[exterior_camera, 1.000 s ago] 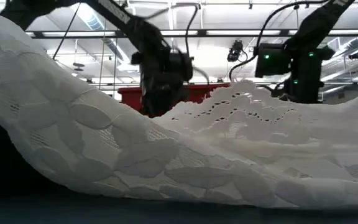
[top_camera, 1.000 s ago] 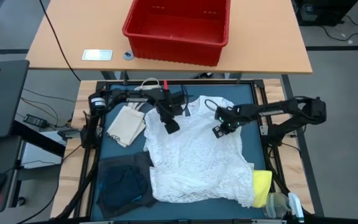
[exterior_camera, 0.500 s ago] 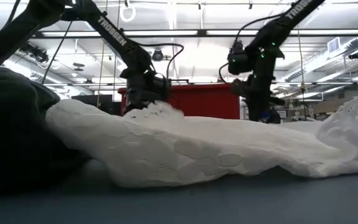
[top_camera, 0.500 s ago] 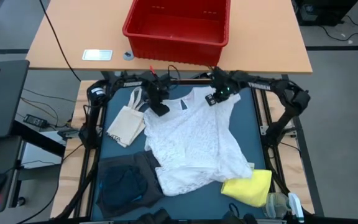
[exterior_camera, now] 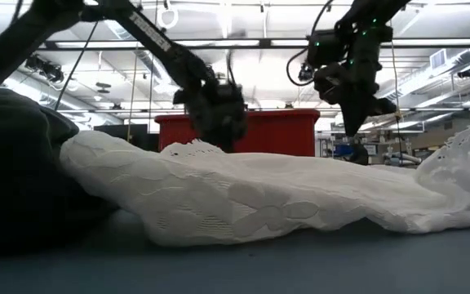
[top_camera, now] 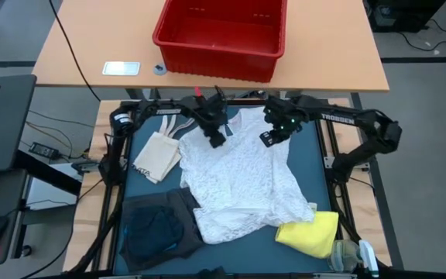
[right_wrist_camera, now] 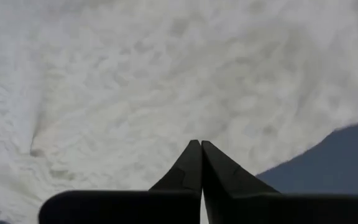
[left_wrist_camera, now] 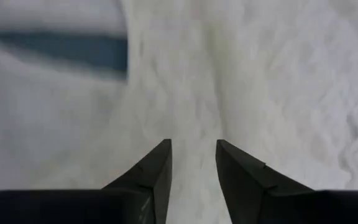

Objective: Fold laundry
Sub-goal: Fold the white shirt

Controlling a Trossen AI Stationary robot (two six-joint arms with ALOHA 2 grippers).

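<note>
The large white lacy garment (top_camera: pixel 242 178) lies spread over the middle of the blue mat, collar end toward the far edge. My left gripper (top_camera: pixel 218 140) stands open low over its far left part, near the collar (left_wrist_camera: pixel 192 152). My right gripper (top_camera: pixel 267 140) is shut and hangs above the garment's far right part (right_wrist_camera: pixel 201 146), clear of the cloth in the low view (exterior_camera: pixel 355 126). A yellow garment (top_camera: pixel 310 231) lies at the near right. A dark grey garment (top_camera: pixel 178 213) with a blue one (top_camera: pixel 149 229) on it lies at the near left. My left gripper points slanting down at the white garment's far left part (left_wrist_camera: pixel 185 93) with its fingers apart. The cloth's crest hides its fingertips in the low view, so I cannot tell whether they touch the cloth.
A cream tote bag (top_camera: pixel 157 155) lies at the left beside the white garment. A clear plastic item with green trim (top_camera: pixel 352 256) sits at the near right corner. A red bin (top_camera: pixel 221 35) stands on the wooden table beyond the far edge.
The white garment has slid toward the far edge and its near hem has come off the yellow garment, which now lies uncovered. My left gripper went toward the far edge, then toward the right. My right gripper went toward the far edge, then rose clear of the cloth.
</note>
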